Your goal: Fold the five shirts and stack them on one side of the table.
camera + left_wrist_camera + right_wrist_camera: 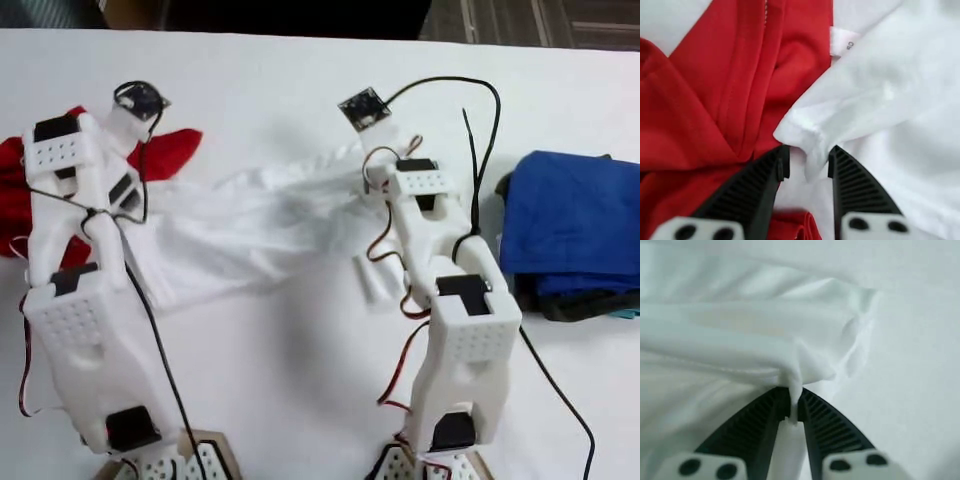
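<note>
red shirt [170, 152]: runs off the left edge of the high view; middle covered by the left arm [75, 200].
white shirt [250, 230]: ends tucked under the left arm and right arm [440, 250]; can't tell sleeves from collar.
blue shirt [575, 215]: cut by right edge; layer count unclear.
dark cloth [575, 305]: thin strip under blue shirt, kind unclear.
arm bases [205, 455]: cut by bottom edge.

The big white table [300, 400] takes up most of the view, and past its far edge, from twelve o'clock to two o'clock, there is a dark strip of floor [500, 20] with thin pale lines.
</note>
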Controlling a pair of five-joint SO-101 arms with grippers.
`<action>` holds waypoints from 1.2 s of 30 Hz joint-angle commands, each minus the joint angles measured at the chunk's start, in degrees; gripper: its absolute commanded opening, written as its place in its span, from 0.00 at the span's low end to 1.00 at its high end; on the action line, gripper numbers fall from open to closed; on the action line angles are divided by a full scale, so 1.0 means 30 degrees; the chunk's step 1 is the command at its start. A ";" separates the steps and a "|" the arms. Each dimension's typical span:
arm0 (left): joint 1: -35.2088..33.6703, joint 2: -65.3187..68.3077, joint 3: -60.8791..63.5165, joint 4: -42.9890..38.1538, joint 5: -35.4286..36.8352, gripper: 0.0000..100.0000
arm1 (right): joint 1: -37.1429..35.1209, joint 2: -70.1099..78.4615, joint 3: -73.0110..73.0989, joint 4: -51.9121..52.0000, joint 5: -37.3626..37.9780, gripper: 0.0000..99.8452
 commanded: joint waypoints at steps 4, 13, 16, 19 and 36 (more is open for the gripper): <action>-0.0264 0.1084 -0.0894 0.0557 -0.0059 0.15 | -0.0161 -0.0103 -0.0527 -0.0249 0.0029 0.02; 0.0176 0.1172 -0.1070 0.0850 0.0000 0.03 | -0.0132 -0.0337 -0.0527 -0.0103 0.0029 0.02; 0.0264 -0.0410 -0.1392 0.1553 0.0586 0.03 | -0.0190 -0.1421 -0.0762 0.0923 0.0029 0.02; 0.0557 -0.2110 -0.2447 0.3048 0.0791 0.03 | -0.0190 -0.3385 -0.1582 0.2330 0.0059 0.02; -0.0791 -1.1106 -0.6520 0.8615 0.1700 0.03 | -0.1304 -1.5575 -0.6916 0.9949 0.3575 0.02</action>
